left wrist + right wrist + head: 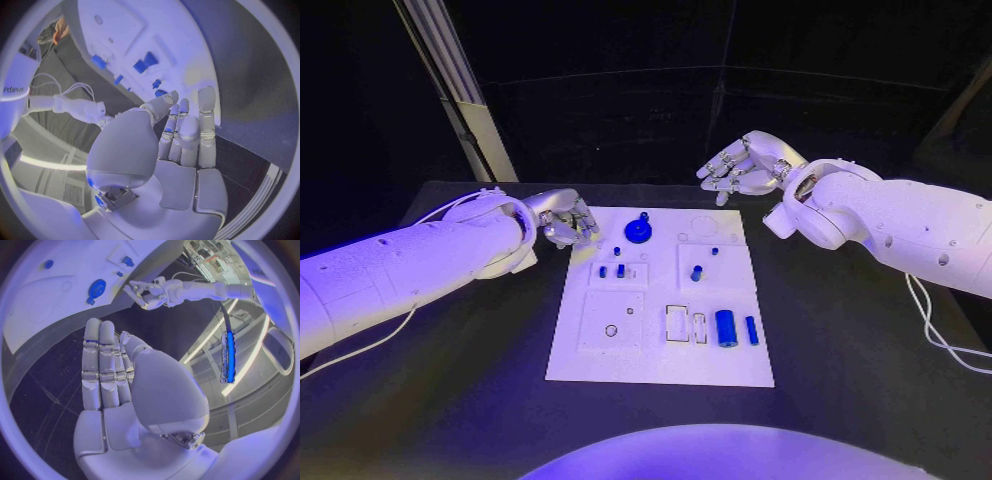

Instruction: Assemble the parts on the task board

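The white task board point(661, 362) lies in the middle of the black table. On it I see a round blue knob point(639, 232) at the far edge, small blue pegs point(612, 270) in the middle, and a blue cylinder point(727, 328) with a slim blue piece point(751, 330) on the right. My left hand point(567, 222) hovers at the board's far-left corner, fingers extended point(181, 132), holding nothing. My right hand point(744, 165) hangs beyond the board's far-right corner, fingers straight point(109, 367), also empty. The right wrist view shows the knob point(96, 289) and the left hand point(147, 294).
A pale slanted post point(459, 90) stands behind the table at the far left. White cables point(942, 330) trail from the right arm over the table's right side. Bare black tabletop point(459, 400) surrounds the board on every side.
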{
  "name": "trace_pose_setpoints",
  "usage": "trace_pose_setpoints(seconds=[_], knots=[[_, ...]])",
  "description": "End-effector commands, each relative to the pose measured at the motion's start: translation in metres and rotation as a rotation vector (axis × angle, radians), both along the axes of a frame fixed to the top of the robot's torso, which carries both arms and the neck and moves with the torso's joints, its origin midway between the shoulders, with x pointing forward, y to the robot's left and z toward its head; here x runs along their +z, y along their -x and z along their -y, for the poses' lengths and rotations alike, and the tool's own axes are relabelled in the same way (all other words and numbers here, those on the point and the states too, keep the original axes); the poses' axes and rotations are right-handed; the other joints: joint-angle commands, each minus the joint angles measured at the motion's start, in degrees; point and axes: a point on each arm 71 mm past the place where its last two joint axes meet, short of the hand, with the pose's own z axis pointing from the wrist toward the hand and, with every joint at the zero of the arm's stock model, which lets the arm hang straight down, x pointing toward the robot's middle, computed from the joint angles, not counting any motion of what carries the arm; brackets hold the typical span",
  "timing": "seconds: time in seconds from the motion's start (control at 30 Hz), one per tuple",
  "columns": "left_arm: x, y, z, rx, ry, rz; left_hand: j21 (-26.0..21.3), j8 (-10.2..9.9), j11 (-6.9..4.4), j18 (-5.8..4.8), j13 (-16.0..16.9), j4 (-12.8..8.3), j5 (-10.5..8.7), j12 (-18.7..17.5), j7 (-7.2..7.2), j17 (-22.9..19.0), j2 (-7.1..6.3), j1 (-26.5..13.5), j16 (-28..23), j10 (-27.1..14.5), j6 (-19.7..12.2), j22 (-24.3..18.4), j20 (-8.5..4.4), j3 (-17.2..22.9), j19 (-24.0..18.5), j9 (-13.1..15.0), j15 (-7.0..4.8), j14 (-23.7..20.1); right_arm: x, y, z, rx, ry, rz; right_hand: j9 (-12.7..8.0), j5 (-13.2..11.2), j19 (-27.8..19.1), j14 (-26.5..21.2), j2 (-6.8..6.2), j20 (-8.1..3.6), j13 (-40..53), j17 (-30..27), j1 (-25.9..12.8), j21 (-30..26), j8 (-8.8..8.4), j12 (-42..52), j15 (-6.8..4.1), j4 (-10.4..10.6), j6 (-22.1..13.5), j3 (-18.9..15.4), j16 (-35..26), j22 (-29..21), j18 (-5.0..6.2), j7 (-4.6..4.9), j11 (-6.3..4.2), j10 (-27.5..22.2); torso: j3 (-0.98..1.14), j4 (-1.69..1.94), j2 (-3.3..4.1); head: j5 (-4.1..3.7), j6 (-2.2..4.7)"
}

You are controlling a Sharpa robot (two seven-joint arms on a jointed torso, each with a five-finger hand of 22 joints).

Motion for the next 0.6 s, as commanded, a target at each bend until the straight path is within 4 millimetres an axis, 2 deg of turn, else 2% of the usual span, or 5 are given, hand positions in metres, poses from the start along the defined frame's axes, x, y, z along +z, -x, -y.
trace_pose_setpoints(seconds=[0.03,0.1,0.2,0.43,0.6], knots=[[0.016,0.001,-0.009,0.166,0.572,-0.091,-1.5,0.5,0.3,0.76,0.2,1.1,-0.18,0.6,-0.02,-6.2,0.05,-1.4,-3.3,-0.1,0.2,-0.9,0.18,-0.6,-1.3,0.0,0.14,-2.9,-0.004,0.003,-0.005,0.034,0.349,0.135,-0.2,-0.6,1.0,2.7,-0.47,-0.67,-0.1,2.5,-0.3,2.2,-0.02,0.0,-0.64,-0.7,0.6,0.2,4.2,1.3,0.01,-0.18,-0.4,0.9,-0.02,-0.07,0.1,-0.7,0.39],[0.019,0.006,-0.014,0.201,0.747,-0.145,-2.5,0.8,0.16,0.73,0.4,1.8,-0.26,1.3,-0.16,-11.2,0.19,-2.2,-6.0,0.3,0.5,-1.5,0.28,-1.5,-2.0,0.1,0.14,-5.3,-0.009,0.005,-0.006,0.041,0.454,0.148,-0.3,-1.0,1.1,2.7,-0.68,-0.89,-0.1,4.4,-1.1,3.6,-0.33,-0.4,-0.75,-0.8,0.9,0.6,7.0,2.3,-0.05,-0.41,-0.55,1.3,-0.05,-0.08,0.09,-1.27,0.54],[0.023,0.013,-0.02,0.231,0.941,-0.206,-3.6,1.2,-0.02,0.79,0.6,2.6,-0.23,2.3,-0.28,-12.7,0.66,-2.6,-7.0,0.3,0.6,-2.3,0.23,-2.6,-2.3,0.1,0.05,-6.0,-0.016,0.009,-0.009,0.044,0.583,0.167,-0.5,-2.1,0.7,2.3,-1.49,-0.92,-0.1,6.1,-2.3,4.9,-0.92,-1.3,-0.76,-0.7,0.8,1.1,9.2,3.3,-0.09,-0.62,-0.53,1.0,-0.07,-0.09,0.05,-1.94,0.73],[0.026,0.026,-0.024,0.241,1.115,-0.265,-4.6,1.8,-0.24,0.78,1.0,3.6,-0.24,3.6,-0.53,-13.5,1.16,-3.2,-7.4,0.5,0.8,-3.2,0.15,-4.0,-2.0,0.1,-0.1,-6.1,-0.028,0.015,-0.011,0.043,0.742,0.188,-0.6,-3.5,1.2,2.5,-2.87,-0.83,-0.2,8.9,-4.3,7.3,-1.43,-3.1,-0.62,0.2,-0.4,1.5,13.2,4.8,-0.02,-0.96,-0.37,-1.1,-0.03,0.08,0.04,-2.81,1.04],[0.026,0.035,-0.029,0.248,1.156,-0.279,-4.9,2.0,-0.33,0.78,1.1,3.7,-0.23,4.0,-0.61,-14.0,1.29,-3.2,-7.7,0.6,0.9,-3.4,0.09,-4.3,-1.9,0.1,-0.16,-6.2,-0.034,0.02,-0.014,0.061,0.8,0.188,-0.4,-3.8,1.0,1.9,-3.77,-0.74,-0.2,12.4,-5.1,10.3,-1.28,-3.7,-0.6,0.6,-0.6,2.8,18.6,6.9,-0.04,-1.07,-0.25,-1.5,0.01,-0.09,0.14,-3.17,1.23]])
